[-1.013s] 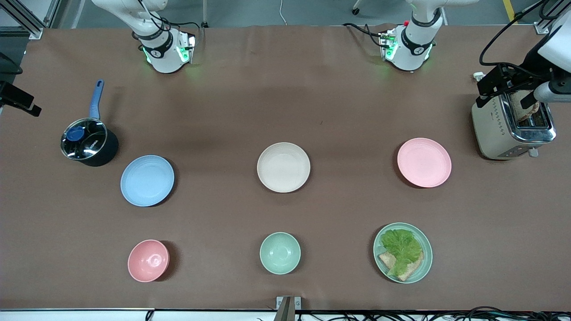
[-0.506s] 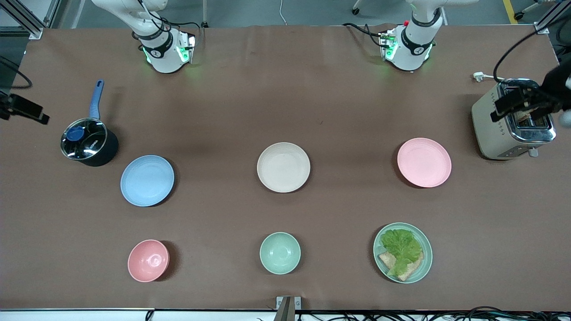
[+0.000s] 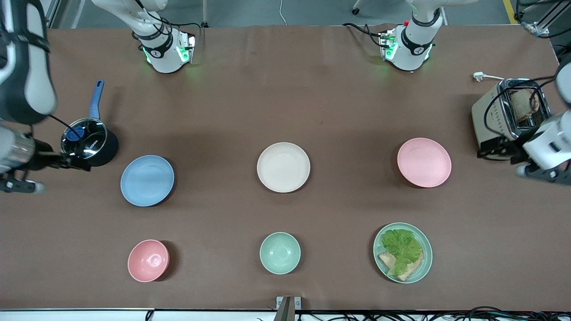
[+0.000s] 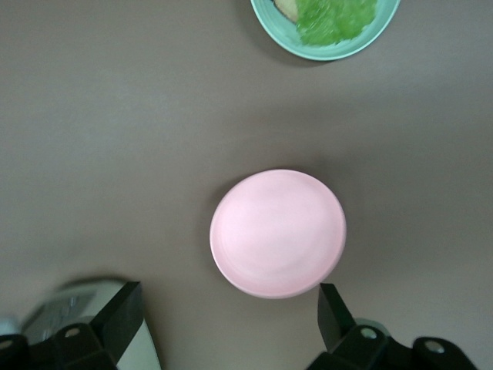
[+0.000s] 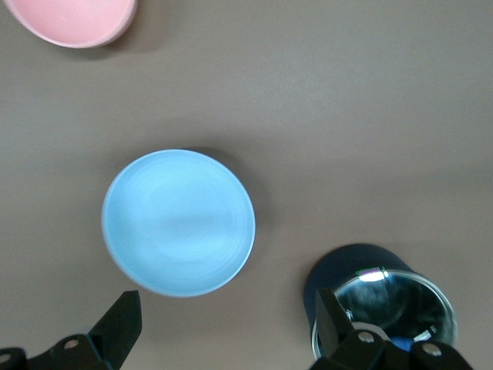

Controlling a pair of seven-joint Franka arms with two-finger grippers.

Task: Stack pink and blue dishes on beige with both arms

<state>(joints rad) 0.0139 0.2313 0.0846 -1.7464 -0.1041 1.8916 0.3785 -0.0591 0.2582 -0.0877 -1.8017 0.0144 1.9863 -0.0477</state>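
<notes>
Plates lie apart: pink plate (image 4: 278, 233) below spread left hand (image 4: 228, 317), blue plate (image 5: 179, 222) seemingly below spread right hand (image 5: 228, 320).

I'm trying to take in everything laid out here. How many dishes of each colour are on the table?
Pink: 2, pink plate and pink bowl
Mint-green: 2, green bowl and lettuce plate
Blue: 1, blue plate
Beige: 1, beige plate
Total: 6

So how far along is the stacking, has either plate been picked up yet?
Nothing is stacked yet. The beige plate is bare; the pink plate and blue plate lie flat on the table. In hand: the left gripper hangs open above the pink plate, the right gripper open above the blue plate. Both grasps, lifts and placements remain.
</notes>
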